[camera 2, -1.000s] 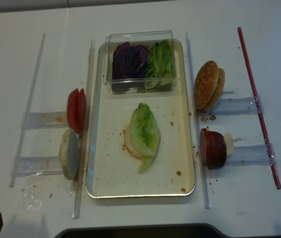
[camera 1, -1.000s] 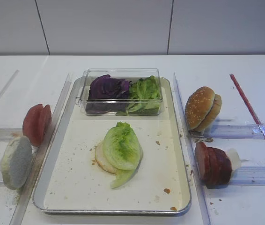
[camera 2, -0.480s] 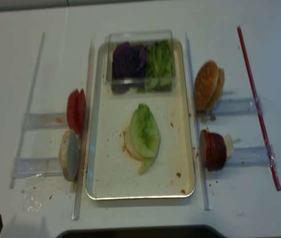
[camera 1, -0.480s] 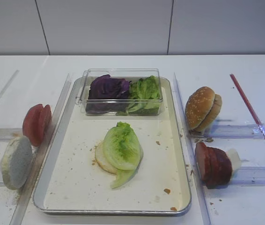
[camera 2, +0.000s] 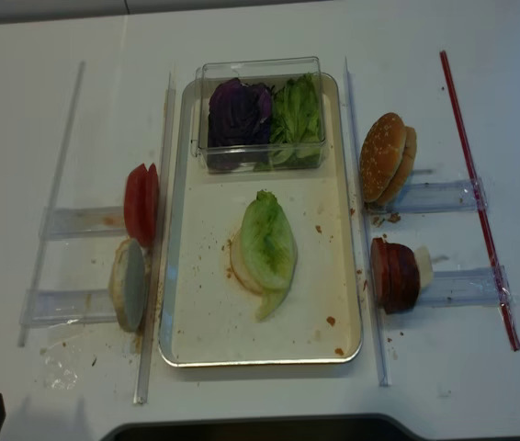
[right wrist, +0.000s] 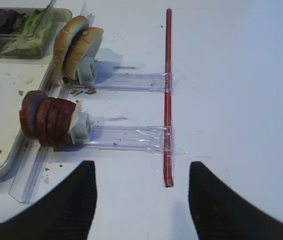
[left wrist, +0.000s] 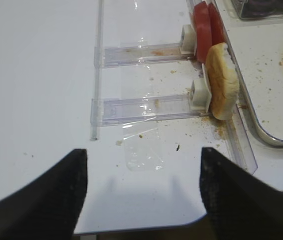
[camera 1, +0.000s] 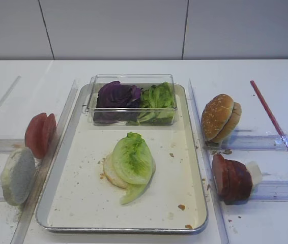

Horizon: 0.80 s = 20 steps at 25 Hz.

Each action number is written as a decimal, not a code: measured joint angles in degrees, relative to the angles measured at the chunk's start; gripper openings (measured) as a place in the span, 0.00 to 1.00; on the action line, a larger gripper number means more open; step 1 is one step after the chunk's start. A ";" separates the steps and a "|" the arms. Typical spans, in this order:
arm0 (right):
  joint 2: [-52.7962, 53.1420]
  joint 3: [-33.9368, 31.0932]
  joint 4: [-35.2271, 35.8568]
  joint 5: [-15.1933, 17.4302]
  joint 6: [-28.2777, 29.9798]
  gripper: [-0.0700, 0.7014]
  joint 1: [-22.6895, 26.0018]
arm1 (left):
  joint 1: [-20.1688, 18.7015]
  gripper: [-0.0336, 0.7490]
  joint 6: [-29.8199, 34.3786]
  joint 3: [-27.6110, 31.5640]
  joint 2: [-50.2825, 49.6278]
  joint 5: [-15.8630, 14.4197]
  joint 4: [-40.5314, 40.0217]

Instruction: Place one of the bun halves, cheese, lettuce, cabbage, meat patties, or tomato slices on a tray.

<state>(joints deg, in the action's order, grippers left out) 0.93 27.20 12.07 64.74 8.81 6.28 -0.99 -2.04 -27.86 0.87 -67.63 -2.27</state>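
Tomato slices [camera 1: 40,134] are stood on edge in a clear holder at the far left of the surface [camera 1: 266,76], with a pale bun half [camera 1: 18,175] upright just in front of them; both are seen close to the tray's left rim. In the left wrist view the left gripper [left wrist: 144,190] is held above bare surface near this holder, its jaws spread wide and nothing between them. Further right, the tray [camera 1: 83,213] carries a clear box [camera 1: 132,99] holding cabbage [camera 1: 116,95] and green leaves at its far end. At the tray's middle the lettuce [camera 1: 132,161] is laid over a flat bun disc [camera 1: 109,174], so two layers are judged already placed. Right of the tray, sesame bun halves [camera 1: 220,117] are propped on edge, and the meat patties [camera 1: 231,178] are racked nearer the camera. The right gripper [right wrist: 141,195] is held just short of that rack, jaws well apart and empty. A patty is judged the likeliest next piece: fairly firm and heavier than the leaves, possibly greasy, so it is best pinched across its flat faces at the upper edge of the outermost disc. A tomato slice would likely be softer and slippery.
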 joint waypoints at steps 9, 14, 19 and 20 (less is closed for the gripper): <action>0.00 0.00 0.00 0.00 0.00 0.63 0.00 | 0.00 0.60 0.00 0.00 0.00 0.00 0.00; 0.00 0.00 0.00 0.00 0.00 0.63 0.00 | 0.00 0.60 0.00 0.00 0.00 0.00 0.00; 0.00 0.00 0.00 0.00 0.00 0.63 0.00 | 0.00 0.60 0.00 0.00 0.00 0.00 0.00; 0.00 0.00 0.00 0.00 0.00 0.63 0.00 | 0.00 0.60 0.00 0.00 0.00 0.00 0.00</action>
<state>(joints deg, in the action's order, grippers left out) 0.93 27.20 12.07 64.74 8.81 6.28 -0.99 -2.04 -27.86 0.87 -67.63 -2.27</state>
